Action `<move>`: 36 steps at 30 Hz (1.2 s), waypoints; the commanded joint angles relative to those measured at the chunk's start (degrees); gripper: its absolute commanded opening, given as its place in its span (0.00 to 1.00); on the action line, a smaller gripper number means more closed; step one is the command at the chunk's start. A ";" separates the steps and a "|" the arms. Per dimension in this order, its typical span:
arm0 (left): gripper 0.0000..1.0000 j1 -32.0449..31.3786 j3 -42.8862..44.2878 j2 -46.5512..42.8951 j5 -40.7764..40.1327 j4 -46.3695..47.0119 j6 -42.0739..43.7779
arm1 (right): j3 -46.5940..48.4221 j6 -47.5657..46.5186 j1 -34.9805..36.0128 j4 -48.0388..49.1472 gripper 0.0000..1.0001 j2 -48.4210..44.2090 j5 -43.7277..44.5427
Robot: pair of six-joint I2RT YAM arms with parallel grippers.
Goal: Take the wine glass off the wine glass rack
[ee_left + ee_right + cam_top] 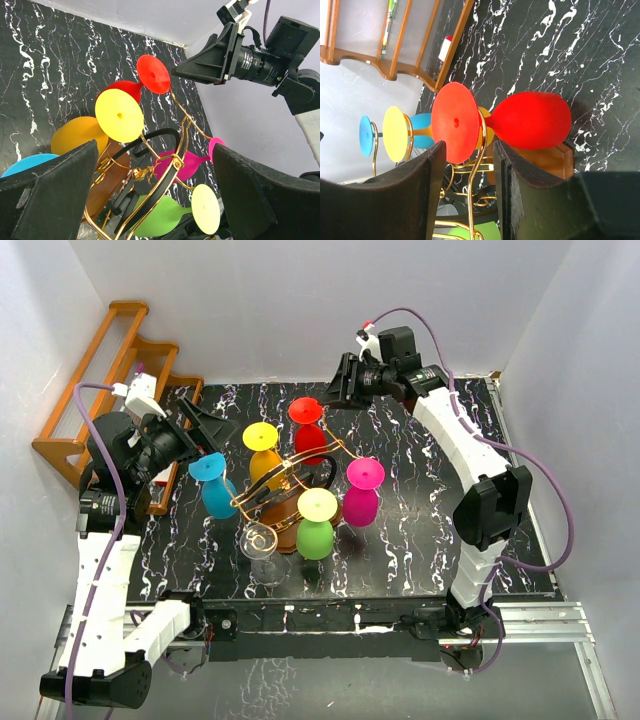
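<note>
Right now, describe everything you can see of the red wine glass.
The red wine glass is opaque, glossy and plastic-looking, with a rounded bowl, a thin stem and a flat disc foot. It hangs upside down at the far end of the wine glass rack, with its stem in a gold wire slot and its foot on top. The partly open right gripper is close to the foot, but no contact is visible.

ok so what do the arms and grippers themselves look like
The left arm and right arm are white boxy links with black joints. A purple cable loops along each. The left gripper and right gripper are matte black, with broad wedge-shaped fingers.
</note>
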 commanded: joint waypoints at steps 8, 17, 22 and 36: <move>0.95 -0.16 -1.26 -0.96 0.10 0.60 -0.26 | 5.74 1.14 2.10 2.17 0.44 1.43 1.43; 0.95 -0.17 -2.18 -1.63 -0.36 0.27 -0.12 | 6.70 0.44 3.00 0.91 0.43 2.36 4.08; 0.95 -0.16 -2.28 -1.81 -0.36 0.27 -0.14 | 6.91 0.35 3.64 0.85 0.43 2.60 4.23; 0.95 -0.17 -2.94 -2.07 -0.20 0.46 -0.54 | 6.31 1.07 5.51 2.02 0.41 1.80 3.99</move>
